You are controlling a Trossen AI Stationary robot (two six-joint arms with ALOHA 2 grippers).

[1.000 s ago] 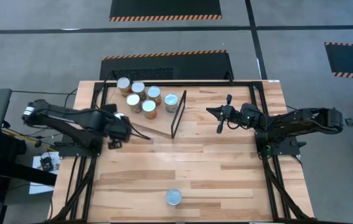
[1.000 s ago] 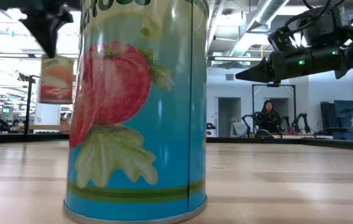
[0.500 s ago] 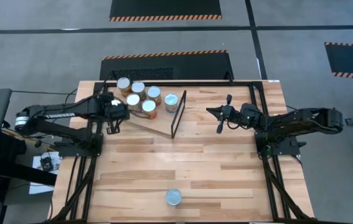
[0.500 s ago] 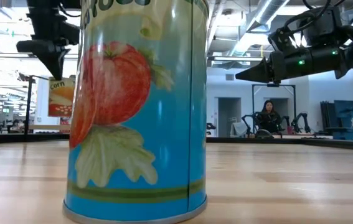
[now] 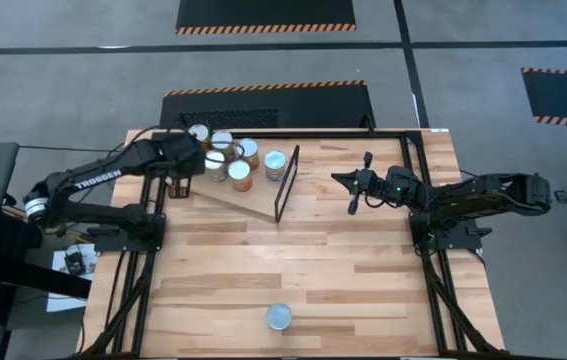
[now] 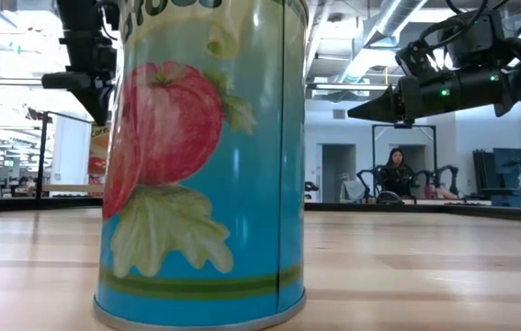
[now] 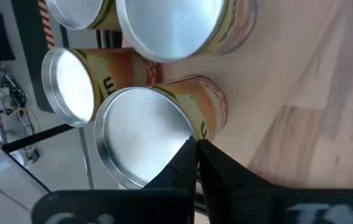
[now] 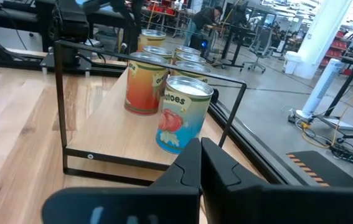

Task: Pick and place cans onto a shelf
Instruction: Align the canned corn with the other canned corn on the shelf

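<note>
high view shows the left gripper (image 5: 185, 160) over the cans (image 5: 225, 158) clustered on the shelf (image 5: 248, 195) near the tabletop's (image 5: 313, 260) far left corner. its jaws are closed and empty, the tips just above one silver lid in the left wrist view. the right gripper (image 5: 348, 181), jaws closed too, hangs right of the shelf. one lone can (image 5: 279, 318) stands by the near edge.
</note>
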